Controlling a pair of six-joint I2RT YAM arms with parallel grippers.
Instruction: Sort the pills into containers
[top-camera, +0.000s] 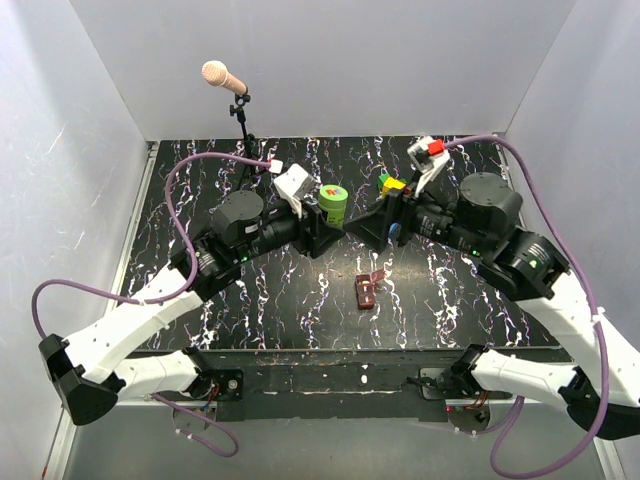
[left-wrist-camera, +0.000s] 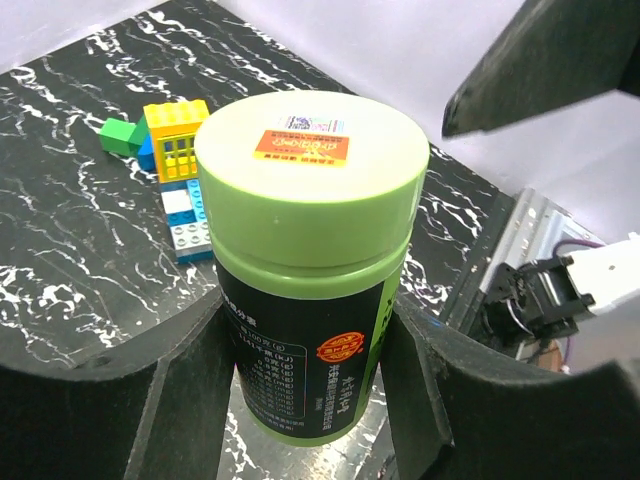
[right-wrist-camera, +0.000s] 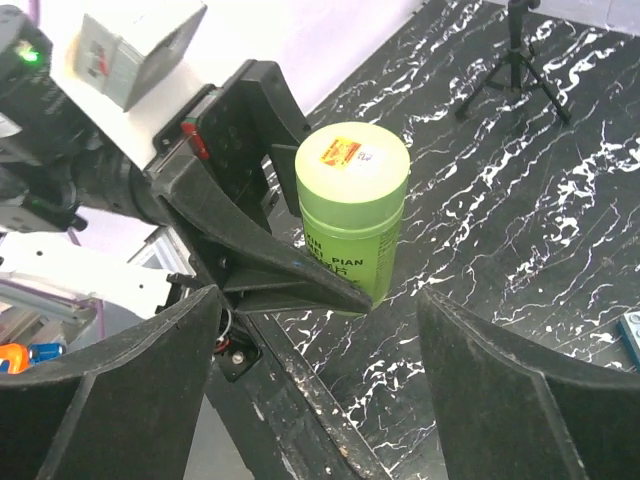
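Left gripper (left-wrist-camera: 305, 365) of mine clamps the green bottle (left-wrist-camera: 312, 200) by its sides; my right gripper (right-wrist-camera: 320, 300) gapes before it. Only the overhead view shows the red-brown box (top-camera: 367, 291), behind both.

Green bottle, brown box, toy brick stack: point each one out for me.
green bottle (left-wrist-camera: 312, 200), left wrist view, on the top of its cap.
brown box (top-camera: 366, 293), top external view, middle of its body.
toy brick stack (left-wrist-camera: 175, 145), left wrist view, on the yellow brick.
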